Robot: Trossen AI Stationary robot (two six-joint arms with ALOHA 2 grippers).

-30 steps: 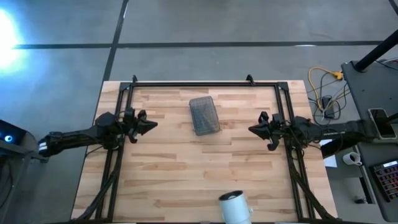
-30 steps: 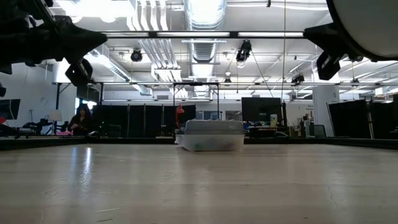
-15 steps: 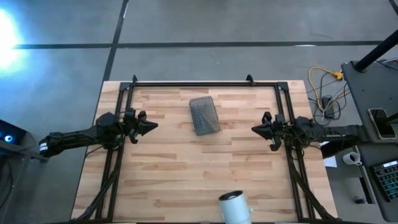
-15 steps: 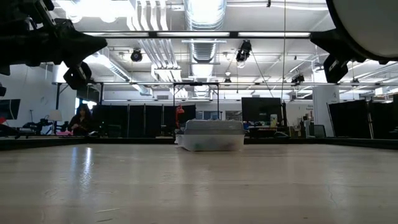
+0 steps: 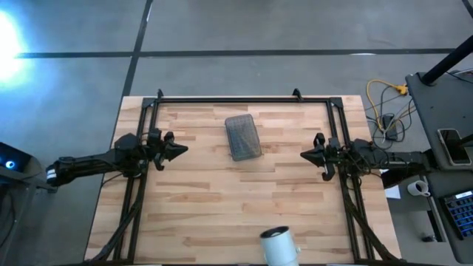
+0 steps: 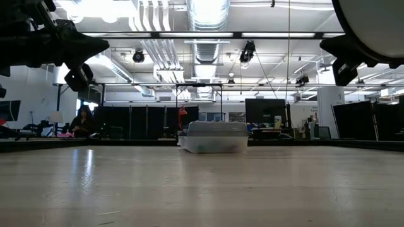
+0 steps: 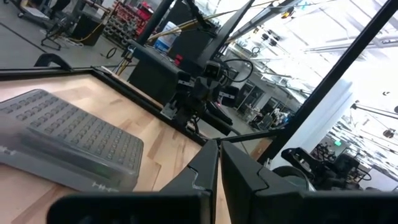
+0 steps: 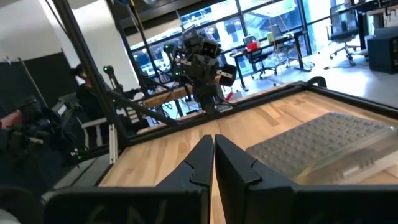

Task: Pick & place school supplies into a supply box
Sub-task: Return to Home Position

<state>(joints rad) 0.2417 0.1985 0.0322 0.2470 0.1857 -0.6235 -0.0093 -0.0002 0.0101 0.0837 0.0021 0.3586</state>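
Note:
The supply box (image 5: 243, 137) lies flat and closed on the wooden table, grey mesh half up, a little beyond the middle; it also shows in the low view (image 6: 214, 137). No pencils, markers or scissors show loose anywhere. My left gripper (image 5: 183, 148) hovers shut above the table left of the box, pointing at it; the box (image 7: 62, 143) shows in its wrist view. My right gripper (image 5: 301, 155) hovers shut right of the box, also facing it (image 8: 323, 146). Neither touches anything.
A white cylinder shows at the table's near edge, right of centre, and a pale round shape fills the low view's upper right corner (image 6: 372, 25). Black frame rails (image 5: 229, 100) run along the far, left and right sides. Bare wood lies between box and cylinder.
My right gripper has drawn back a little toward the table's right edge, away from the box, staying shut. The box and white cylinder have not moved.

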